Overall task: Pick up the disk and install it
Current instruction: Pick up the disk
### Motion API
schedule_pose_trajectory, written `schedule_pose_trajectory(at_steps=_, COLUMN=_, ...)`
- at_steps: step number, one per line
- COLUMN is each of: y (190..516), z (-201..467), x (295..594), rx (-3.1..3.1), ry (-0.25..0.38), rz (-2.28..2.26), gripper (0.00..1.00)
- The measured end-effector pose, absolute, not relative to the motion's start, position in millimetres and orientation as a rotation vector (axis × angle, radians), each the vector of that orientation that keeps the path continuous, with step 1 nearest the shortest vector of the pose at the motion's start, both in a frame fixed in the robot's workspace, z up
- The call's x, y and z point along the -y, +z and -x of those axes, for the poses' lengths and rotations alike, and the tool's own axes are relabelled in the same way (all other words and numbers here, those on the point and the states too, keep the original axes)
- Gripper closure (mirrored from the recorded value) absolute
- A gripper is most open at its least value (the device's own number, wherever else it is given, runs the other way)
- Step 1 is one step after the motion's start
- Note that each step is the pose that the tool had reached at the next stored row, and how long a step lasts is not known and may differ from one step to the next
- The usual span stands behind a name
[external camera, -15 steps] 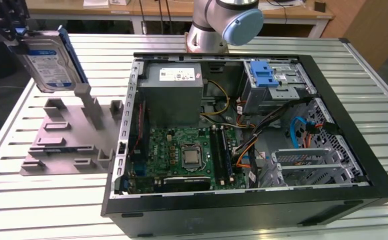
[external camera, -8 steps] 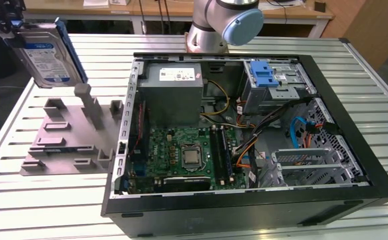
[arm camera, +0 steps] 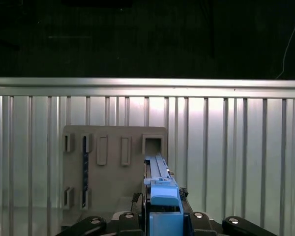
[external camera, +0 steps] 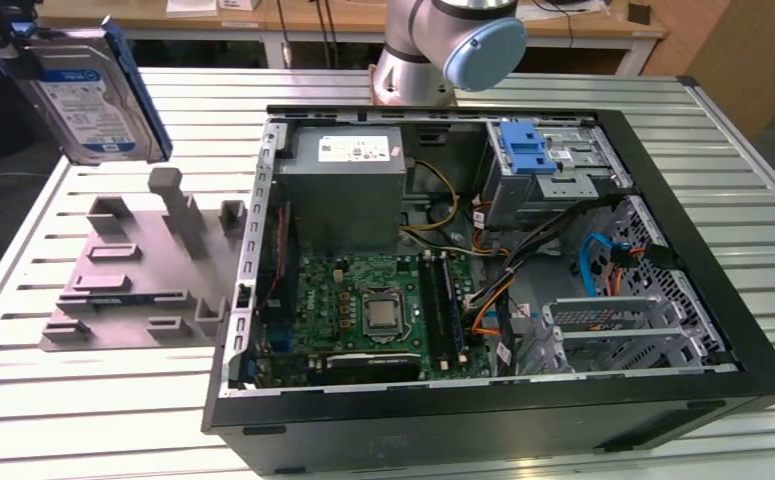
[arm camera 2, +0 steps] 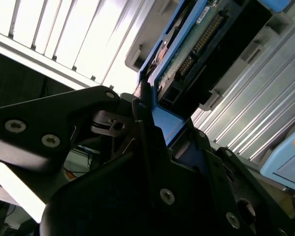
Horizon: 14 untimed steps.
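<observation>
The disk (external camera: 87, 95), silver-grey with a white-and-blue label and a blue carrier, hangs upright in the air above the table at the exterior view's far left. My gripper (external camera: 20, 35) is shut on its upper end. Below it on the table lies the grey slotted holder (external camera: 140, 265). In the first wrist view the disk's blue carrier edge (arm camera: 160, 194) sticks out between the black fingers (arm camera: 194, 216), with the holder (arm camera: 113, 162) beyond. The second wrist view shows the disk's circuit-board side (arm camera 2: 196, 44) clamped in my gripper (arm camera 2: 152, 113).
An open computer case (external camera: 707, 330) lies on the slatted metal table (external camera: 94, 420). Inside are a grey power-supply box (external camera: 347, 170), a green motherboard (external camera: 360, 310), cables and a silver drive cage with a blue latch (external camera: 537, 155). The arm's base (external camera: 447, 45) stands behind the case.
</observation>
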<state>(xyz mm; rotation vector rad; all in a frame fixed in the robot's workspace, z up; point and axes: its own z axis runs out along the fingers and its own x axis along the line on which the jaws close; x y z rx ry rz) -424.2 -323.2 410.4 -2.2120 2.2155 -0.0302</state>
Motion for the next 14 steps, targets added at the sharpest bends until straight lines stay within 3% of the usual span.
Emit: schedule_pose_trajectory(at_steps=14, y=448.9, z=424.3, x=323.1, rx=-2.21, ry=-0.042, rz=2.207, gripper=0.64)
